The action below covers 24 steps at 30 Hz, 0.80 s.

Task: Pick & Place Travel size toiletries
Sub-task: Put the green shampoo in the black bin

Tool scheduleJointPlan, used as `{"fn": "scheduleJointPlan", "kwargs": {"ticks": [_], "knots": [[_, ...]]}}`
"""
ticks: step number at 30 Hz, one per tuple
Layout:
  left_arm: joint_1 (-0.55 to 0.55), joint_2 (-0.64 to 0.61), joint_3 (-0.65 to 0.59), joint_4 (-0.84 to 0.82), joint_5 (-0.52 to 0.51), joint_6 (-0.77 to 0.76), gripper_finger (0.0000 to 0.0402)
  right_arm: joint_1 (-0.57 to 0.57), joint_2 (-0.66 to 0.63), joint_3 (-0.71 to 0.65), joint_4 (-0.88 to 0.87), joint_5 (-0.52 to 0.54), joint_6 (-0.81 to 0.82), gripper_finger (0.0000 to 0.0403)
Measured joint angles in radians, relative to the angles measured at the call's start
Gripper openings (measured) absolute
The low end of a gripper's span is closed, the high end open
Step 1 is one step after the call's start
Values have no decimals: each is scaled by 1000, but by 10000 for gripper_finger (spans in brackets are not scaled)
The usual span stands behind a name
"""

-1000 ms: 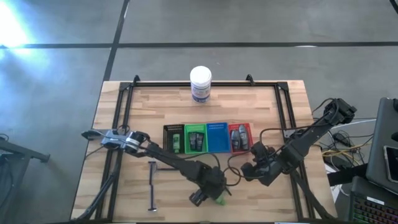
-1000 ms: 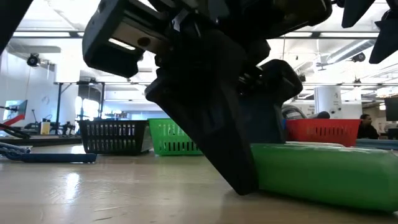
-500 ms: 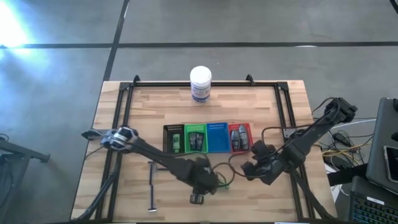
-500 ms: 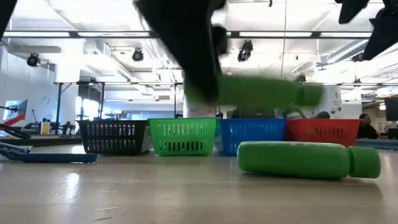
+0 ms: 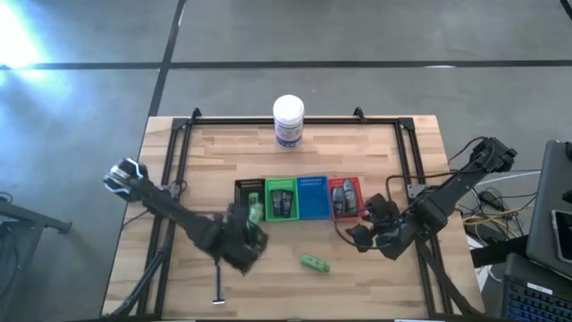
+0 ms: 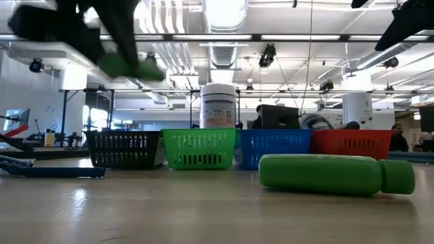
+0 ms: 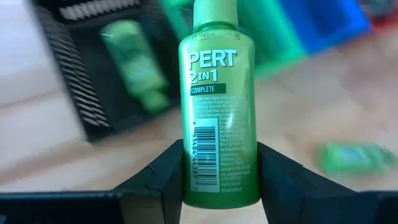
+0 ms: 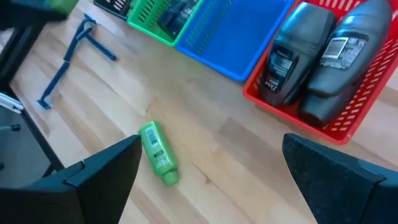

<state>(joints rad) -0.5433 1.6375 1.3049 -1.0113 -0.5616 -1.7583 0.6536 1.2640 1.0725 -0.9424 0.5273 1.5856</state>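
My left gripper is shut on a green PERT bottle, in the air in front of the black tray. In the low view it is a blur high on the left. A second green bottle lies on its side on the table. A green bottle lies in the black tray. Dark bottles fill the green tray and the red tray. My right gripper hangs open in front of the red tray. My left gripper pinches the green bottle's lower body between its two fingers, one on each side. The bottle lies along the fingers, its cap pointing away from the wrist. It is lifted clear of the table.
The black, green, blue and red trays stand in a row at mid-table. A white jar stands at the far edge. Thin blue sticks lie near the left front. Bare wood lies between the trays and the jar.
My left gripper has risen from the table's near edge with one green bottle and swung left and toward the black tray. That bottle is now lifted clear. The other green bottle lies where it was half a second ago.
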Motion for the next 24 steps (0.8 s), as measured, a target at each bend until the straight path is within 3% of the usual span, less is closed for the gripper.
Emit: {"fn": "scheduleJointPlan", "kwargs": {"ticks": [5, 10, 17, 24], "knots": [[103, -152, -272, 192, 27, -24, 163, -13, 0, 0, 0, 0, -18, 386], [227, -237, -434, 317, 69, -23, 163, -13, 0, 0, -1, -1, -9, 386], [327, -269, -507, 354, 154, 63, 168, -18, 0, 0, -5, -1, 16, 386], [327, -261, -499, 376, 185, 93, 213, -19, 0, 0, -14, -1, 35, 386]]}}
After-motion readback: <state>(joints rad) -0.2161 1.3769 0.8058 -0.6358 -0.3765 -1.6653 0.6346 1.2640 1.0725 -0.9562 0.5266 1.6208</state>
